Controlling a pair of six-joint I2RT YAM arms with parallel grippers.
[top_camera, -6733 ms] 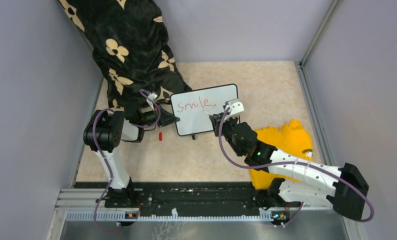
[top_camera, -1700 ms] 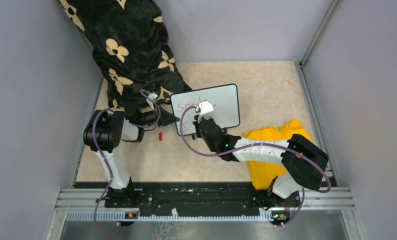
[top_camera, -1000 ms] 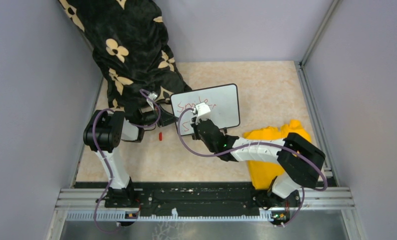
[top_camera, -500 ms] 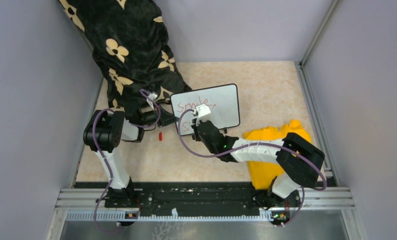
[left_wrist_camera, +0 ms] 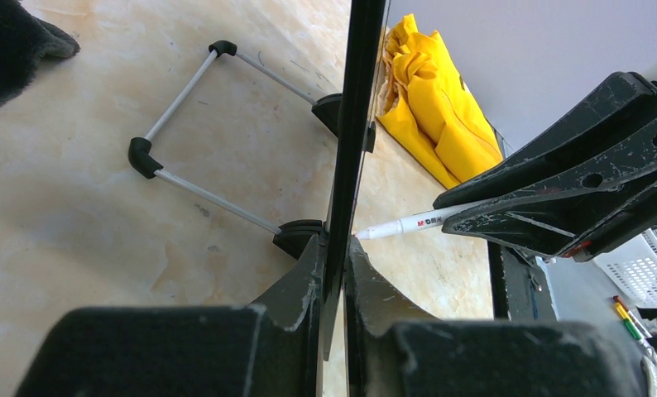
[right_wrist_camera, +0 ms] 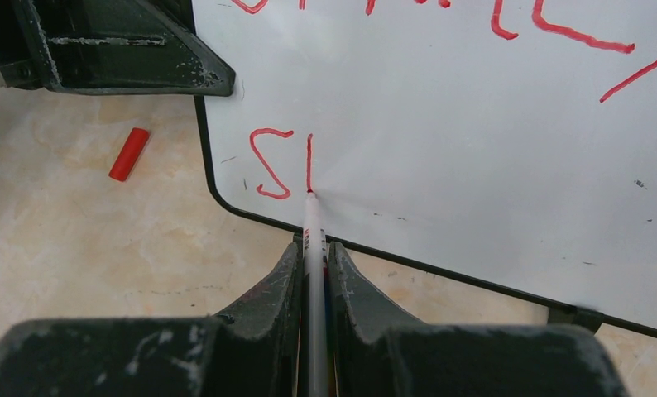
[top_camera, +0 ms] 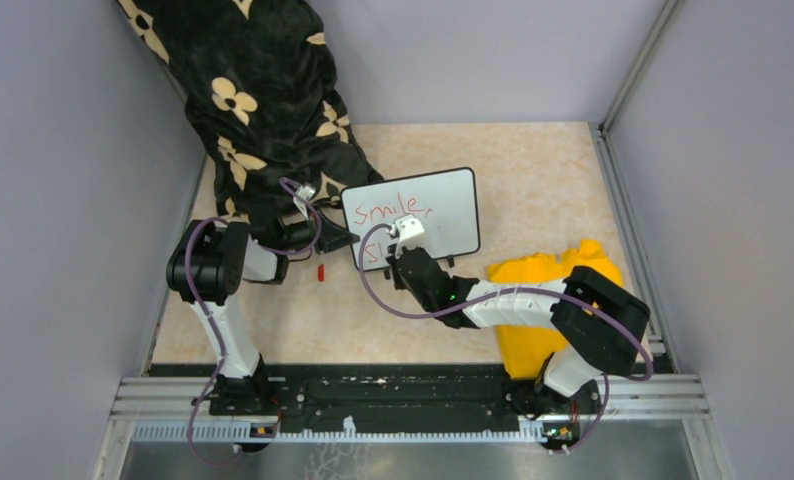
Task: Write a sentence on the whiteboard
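Observation:
The whiteboard (top_camera: pixel 443 205) stands tilted on the table, with red "Smile," on its top line. My left gripper (top_camera: pixel 345 240) is shut on its left edge; in the left wrist view the board (left_wrist_camera: pixel 354 124) shows edge-on between the jaws (left_wrist_camera: pixel 335 252). My right gripper (right_wrist_camera: pixel 313 248) is shut on a white marker (right_wrist_camera: pixel 312 240). Its tip touches the board (right_wrist_camera: pixel 474 149) at the bottom of a red stroke beside an "S" (right_wrist_camera: pixel 269 164) on the lower line. From above, the right gripper (top_camera: pixel 398 250) covers the board's lower left part. The marker (left_wrist_camera: pixel 412 223) also shows in the left wrist view.
A red marker cap (top_camera: pixel 321 271) lies on the table left of the board, also in the right wrist view (right_wrist_camera: pixel 129 154). A yellow cloth (top_camera: pixel 543 300) lies under the right arm. A black flowered cloth (top_camera: pixel 263 100) hangs at the back left.
Over several seconds my right gripper moved from the board's middle to its lower left. An "S" and a vertical stroke now stand on the lower line. In the last second the gripper slid slightly down.

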